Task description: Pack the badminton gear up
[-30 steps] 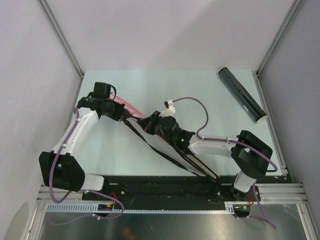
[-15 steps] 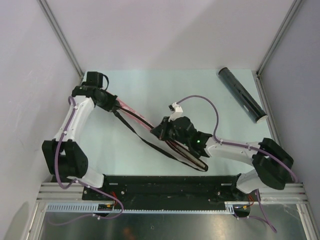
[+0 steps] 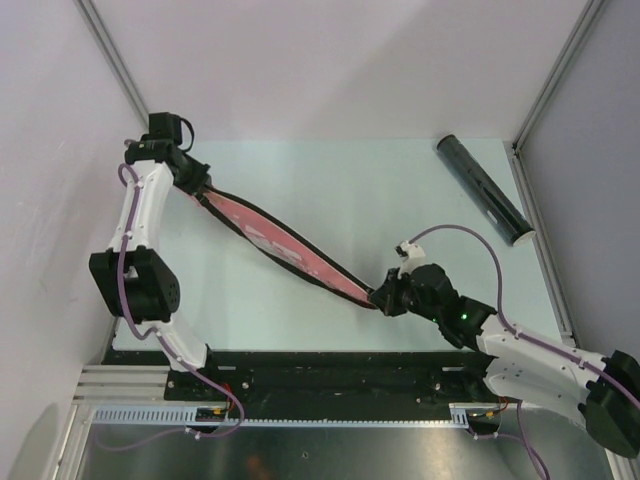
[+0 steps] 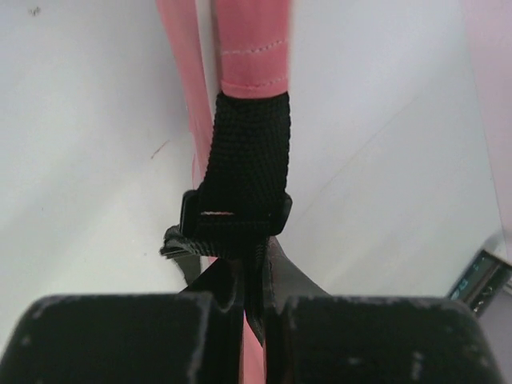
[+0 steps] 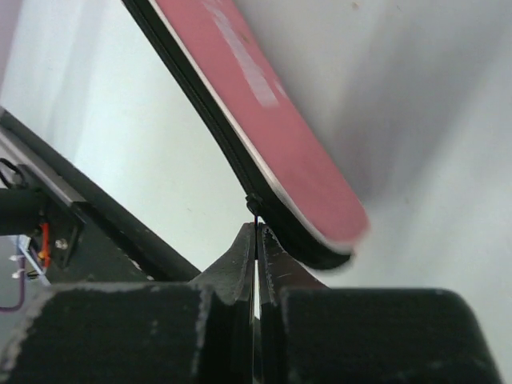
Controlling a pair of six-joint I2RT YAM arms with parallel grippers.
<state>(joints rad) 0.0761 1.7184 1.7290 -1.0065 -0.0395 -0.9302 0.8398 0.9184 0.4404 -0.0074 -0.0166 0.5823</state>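
The left gripper [image 4: 246,308] has its jaws clenched on the black strap [image 4: 246,152]. The two dark fingers [image 4: 120,340] press together with webbing squeezed in the narrow slit between them. Just past the tips, toward 12 o'clock in the left wrist view, sits a flat black buckle [image 4: 234,218]. From it the strap runs up to where it is stitched into the end of the pink cover [image 4: 254,40].

The right gripper [image 5: 256,260] is likewise pinched tight, grasping the cover's other end. A thin dark tab on its black edging goes down into the seam between the jaws (too small to tell whether it is a zip pull). The rounded pink tip hangs just beside the fingertips, at 3 o'clock. A black rail [image 5: 96,228] crosses the view at 8 o'clock.

From above, the cover [image 3: 285,245] stretches in one long, slightly sagging band between the two grippers. It runs from 10 o'clock on the pale table [image 3: 330,180] down to 5 o'clock. Its pink face is turned up, bordered in black. There is white lettering near its middle, too blurred to read. The left arm [image 3: 135,215] stands tall along the table's 9 o'clock edge. The right arm [image 3: 530,355] lies low at 4 o'clock.

A long black tube [image 3: 484,189] lies on the table at 2 o'clock, well apart from the cover and both grippers, slanting beside the frame post there.
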